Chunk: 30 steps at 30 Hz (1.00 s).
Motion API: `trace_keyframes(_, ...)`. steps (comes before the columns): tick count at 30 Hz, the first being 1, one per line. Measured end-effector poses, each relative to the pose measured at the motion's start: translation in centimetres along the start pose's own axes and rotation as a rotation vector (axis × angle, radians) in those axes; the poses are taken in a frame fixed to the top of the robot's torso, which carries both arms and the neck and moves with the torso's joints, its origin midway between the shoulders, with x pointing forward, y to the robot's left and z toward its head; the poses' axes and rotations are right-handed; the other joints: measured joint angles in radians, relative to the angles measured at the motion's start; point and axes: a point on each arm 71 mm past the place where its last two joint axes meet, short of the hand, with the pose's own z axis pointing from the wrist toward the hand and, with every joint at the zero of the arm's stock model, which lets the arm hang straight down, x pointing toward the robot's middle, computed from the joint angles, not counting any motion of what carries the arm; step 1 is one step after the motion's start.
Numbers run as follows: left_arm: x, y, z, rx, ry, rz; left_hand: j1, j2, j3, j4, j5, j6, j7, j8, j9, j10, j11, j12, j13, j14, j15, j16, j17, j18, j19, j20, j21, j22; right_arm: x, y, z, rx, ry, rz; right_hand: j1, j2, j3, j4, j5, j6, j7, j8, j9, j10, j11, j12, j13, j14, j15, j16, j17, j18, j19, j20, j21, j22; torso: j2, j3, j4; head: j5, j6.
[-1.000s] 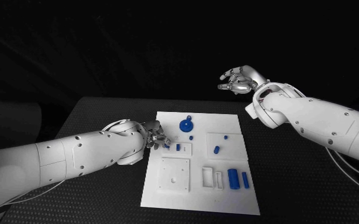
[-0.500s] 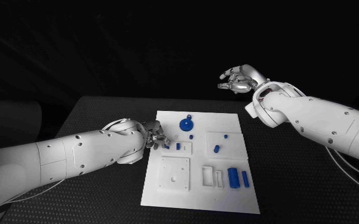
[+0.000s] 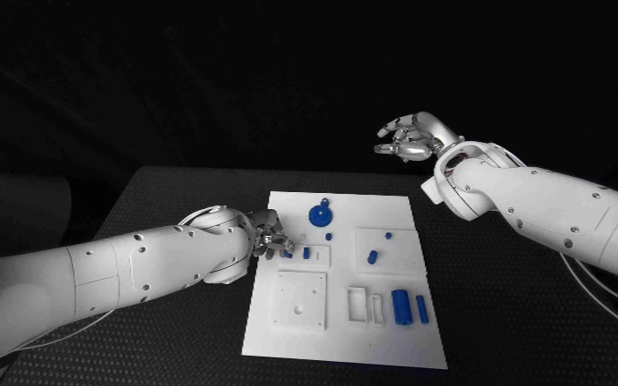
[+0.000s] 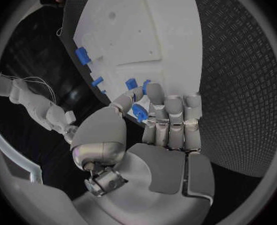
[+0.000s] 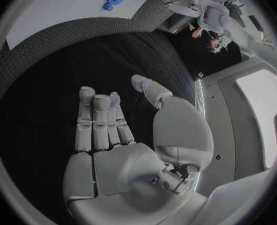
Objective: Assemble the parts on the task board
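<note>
- Seeing a black textured table (image 3: 168, 198), dark room behind, white board (image 3: 346, 332) mid-table.
- My left hand (image 3: 270, 236) pinches a blue part (image 4: 139, 112) at the board's left edge.
- My right hand (image 3: 413, 138) hangs empty beyond the board, fingers loosely apart.

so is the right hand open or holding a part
Open. In the right wrist view the right hand shows a bare palm with fingers extended and nothing between them; the head view has it raised beyond the task board.

The left hand (image 3: 268, 236) covers part of the left edge of the task board (image 3: 387, 350); the small blue part (image 4: 138, 112) at its fingertips is mostly hidden by them.
</note>
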Motion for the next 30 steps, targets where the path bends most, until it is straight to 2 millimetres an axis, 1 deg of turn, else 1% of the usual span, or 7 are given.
trace_keyframes(17,0.0,-0.07,0.11,0.0,0.0,0.004,0.0,0.0,-0.001,-0.001,0.0,0.004,-0.004,0.0,0.0,0.005,-0.001,0.0,0.0,-0.002,-0.003,0.0,0.0,0.0,0.0,0.0,0.0,0.001,-0.01,-0.01,-0.03,0.0,0.002,0.0,0.0,0.0,-0.003,-0.003,0.0,0.0,0.0,0.0,-0.001,0.0,0.0,0.003,-0.001,0.0,0.0,0.0,-0.001,0.0,0.0,0.0,0.0,0.0,0.0,-0.0004,0.0003,-0.004,-0.001)
trace_keyframes(22,0.04,-0.27,0.2,0.0,0.008,0.013,0.0,0.0,-0.001,-0.001,0.0,0.005,-0.005,0.0,0.001,0.005,-0.002,0.0,0.0,-0.002,-0.003,0.0,0.0,-0.001,0.0,0.0,0.0,0.001,0.04,0.04,-0.05,-0.001,0.005,0.0,0.0,0.0,-0.003,-0.003,0.0,0.001,0.0,0.0,-0.001,0.0,0.0,0.003,-0.002,0.0,0.0,0.0,-0.001,0.0,-0.004,0.004,0.0,0.0,0.0,-0.0003,0.0004,-0.004,0.001)
trace_keyframes(23,0.07,-0.34,0.23,0.0,0.013,0.017,0.0,0.0,0.0,0.0,-0.007,0.007,-0.008,0.001,0.002,0.007,-0.003,0.0,0.0,-0.002,-0.003,0.0,0.0,-0.003,0.0,0.0,0.0,0.001,0.06,0.05,-0.04,-0.002,0.005,0.001,0.0,0.0,-0.003,-0.003,0.0,0.001,-0.001,0.0,-0.001,0.0,0.0,0.003,-0.002,0.0,0.0,0.0,-0.001,0.0,-0.004,0.004,0.0,0.0,0.0,-0.0002,0.0004,-0.004,0.001)
trace_keyframes(25,0.22,-0.44,0.27,0.0,0.022,0.023,0.003,-0.003,0.004,0.004,-0.036,0.016,-0.016,0.008,0.002,0.014,-0.011,0.0,0.003,-0.002,-0.003,0.0,0.0,0.004,0.0,0.0,0.0,0.001,0.08,0.07,-0.03,-0.002,0.006,0.001,0.0,0.0,-0.003,-0.003,0.0,0.001,-0.001,0.0,-0.001,0.0,0.0,0.003,-0.002,0.0,0.0,0.0,-0.001,0.001,-0.004,0.004,0.0,0.0,0.0,-0.0001,0.0004,-0.004,0.0)
trace_keyframes(26,0.27,-0.44,0.29,-0.001,0.025,0.026,0.006,-0.006,0.004,0.004,-0.039,0.017,-0.016,0.007,0.002,0.014,-0.011,0.0,0.003,-0.002,-0.003,0.0,0.0,0.009,0.0,0.0,0.0,0.001,0.08,0.07,-0.03,-0.002,0.007,0.001,0.0,0.0,-0.003,-0.003,0.0,0.001,-0.001,0.0,-0.001,0.0,0.0,0.003,-0.002,0.0,0.0,0.0,-0.001,0.001,-0.004,0.004,0.0,0.0,0.0,-0.0001,0.0001,-0.004,0.0)
trace_keyframes(29,0.42,-0.52,0.39,-0.002,0.032,0.033,0.007,-0.007,0.005,0.005,-0.05,0.019,-0.018,0.005,0.0,0.017,-0.013,0.0,0.004,-0.001,-0.003,0.0,0.0,0.01,0.0,0.0,0.0,0.0,0.04,0.0,-0.04,-0.001,0.007,0.0,0.0,0.0,-0.003,-0.003,0.0,0.001,-0.001,0.0,-0.001,0.0,0.0,0.003,-0.002,0.0,0.0,0.0,-0.001,0.001,-0.004,0.004,0.0,0.0,0.0,-0.0001,-0.0006,-0.004,-0.002)
trace_keyframes(30,0.5,-0.58,0.43,-0.001,0.034,0.035,0.007,-0.007,0.005,0.005,-0.051,0.031,-0.03,0.007,0.001,0.031,-0.022,0.0,0.004,0.007,-0.011,0.0,0.0,0.012,0.0,0.0,0.0,0.0,0.02,-0.02,-0.05,0.0,0.007,0.0,0.0,0.0,-0.003,-0.003,0.0,0.001,-0.001,0.0,-0.001,0.0,0.0,0.003,-0.003,0.0,0.0,0.0,-0.001,0.001,-0.004,0.004,0.0,0.0,0.0,-0.0001,-0.0006,-0.005,-0.002)
